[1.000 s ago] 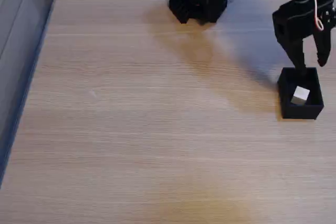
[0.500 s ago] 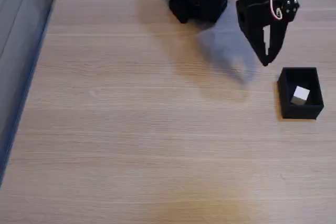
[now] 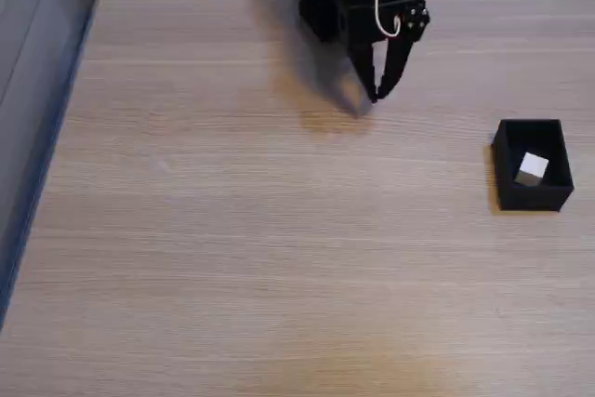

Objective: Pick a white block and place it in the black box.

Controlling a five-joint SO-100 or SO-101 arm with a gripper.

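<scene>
The white block (image 3: pixel 532 169) lies inside the black box (image 3: pixel 509 159), which stands on the table at the right of the fixed view. My black gripper (image 3: pixel 374 95) hangs near the arm's base at the top middle, well to the left of the box. Its two fingers meet at the tips and hold nothing.
The arm's black base (image 3: pixel 327 6) stands at the table's far edge. The light wooden table (image 3: pixel 232 230) has its left edge next to a grey wall and floor strip. A red and white cable runs down the gripper.
The gripper has swung left, away from above the box to near the arm's base, and its fingers have come together. The block stays in the box.
</scene>
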